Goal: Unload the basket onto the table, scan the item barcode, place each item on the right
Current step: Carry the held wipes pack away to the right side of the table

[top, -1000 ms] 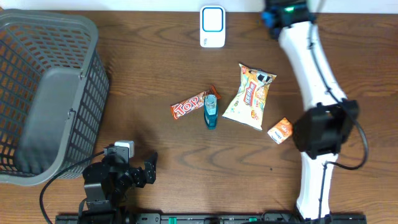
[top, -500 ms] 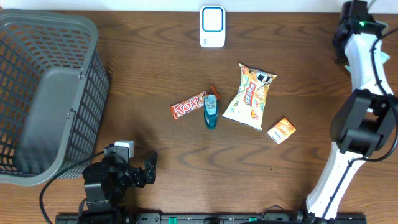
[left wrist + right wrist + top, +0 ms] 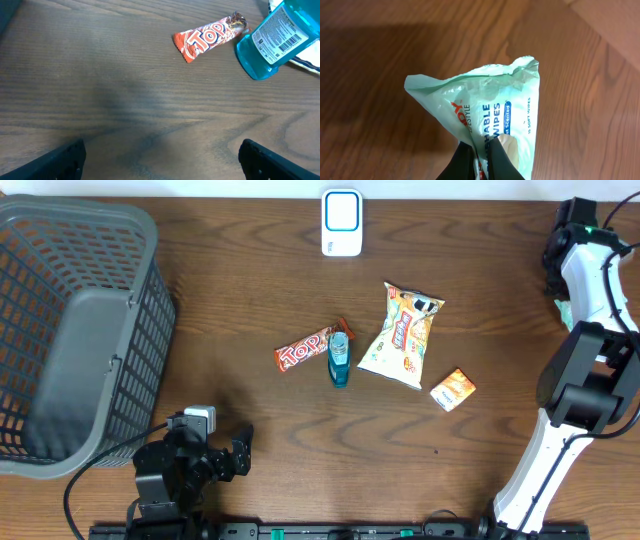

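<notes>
Right fingers [image 3: 464, 161]: pinched shut on a crumpled edge of the green wipes packet [image 3: 490, 100].
Left fingers [image 3: 65, 159]: spread wide, holding nothing, at 7 o'clock.
Packet position: far 2 o'clock edge of the worktop [image 3: 250, 280], well apart from the white scanner [image 3: 341, 222] at 12 o'clock.
Risk: the thin grip on soft film may slip and drop the packet off the edge. Creases could hide the barcode.

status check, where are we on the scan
Left gripper open, parked front left. Right gripper shut on wipes pack, far right. Scanner at back centre, pack not there yet. Nothing seen between them.
</notes>
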Available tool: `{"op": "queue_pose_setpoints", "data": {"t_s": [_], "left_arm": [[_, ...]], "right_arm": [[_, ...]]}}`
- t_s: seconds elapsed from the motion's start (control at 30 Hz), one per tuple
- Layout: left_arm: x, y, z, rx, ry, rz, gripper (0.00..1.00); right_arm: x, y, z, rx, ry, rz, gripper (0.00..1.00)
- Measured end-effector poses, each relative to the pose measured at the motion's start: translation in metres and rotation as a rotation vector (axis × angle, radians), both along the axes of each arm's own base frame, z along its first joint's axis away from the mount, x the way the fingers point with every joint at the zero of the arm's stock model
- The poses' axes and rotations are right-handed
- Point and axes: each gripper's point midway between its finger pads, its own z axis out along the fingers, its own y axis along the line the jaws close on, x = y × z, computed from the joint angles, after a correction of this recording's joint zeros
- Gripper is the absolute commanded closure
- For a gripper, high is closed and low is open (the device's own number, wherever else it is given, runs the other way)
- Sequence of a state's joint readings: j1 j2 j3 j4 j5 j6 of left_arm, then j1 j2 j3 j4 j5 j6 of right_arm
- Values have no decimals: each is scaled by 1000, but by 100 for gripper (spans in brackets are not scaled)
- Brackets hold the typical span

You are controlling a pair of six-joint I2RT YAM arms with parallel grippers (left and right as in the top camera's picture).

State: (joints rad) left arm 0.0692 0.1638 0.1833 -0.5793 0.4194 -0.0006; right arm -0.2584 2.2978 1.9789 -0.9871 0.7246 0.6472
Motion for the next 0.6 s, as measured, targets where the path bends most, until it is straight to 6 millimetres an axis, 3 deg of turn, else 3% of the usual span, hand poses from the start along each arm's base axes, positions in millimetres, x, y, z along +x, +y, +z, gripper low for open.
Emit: {"op": "queue_pose_setpoints", "data": {"t_s": [0.13, 0.2, 0.3, 0.33, 0.43, 0.5, 0.57, 0.6], "left_arm": [[0, 0, 0, 0, 0, 0, 2], [0, 0, 0, 0, 0, 0, 2], [0, 0, 0, 0, 0, 0, 2], [0, 0, 0, 0, 0, 0, 2], [0, 0, 0, 0, 0, 0, 2], [0, 0, 0, 0, 0, 0, 2], [0, 0, 0, 0, 0, 0, 2], [0, 0, 0, 0, 0, 0, 2]], "right_arm": [[-13, -9, 2, -25, -2, -75, 78], [-21, -17, 4, -44, 5, -105, 84], [-32, -29, 6, -61, 15, -149, 79], [-36, -33, 7, -63, 16, -163, 72], [-47, -41, 6, -60, 23, -206, 32], [-53, -44, 4, -47, 34, -221, 14], [-57, -43, 2, -28, 43, -229, 2], [-58, -42, 0, -16, 43, -231, 1]]}}
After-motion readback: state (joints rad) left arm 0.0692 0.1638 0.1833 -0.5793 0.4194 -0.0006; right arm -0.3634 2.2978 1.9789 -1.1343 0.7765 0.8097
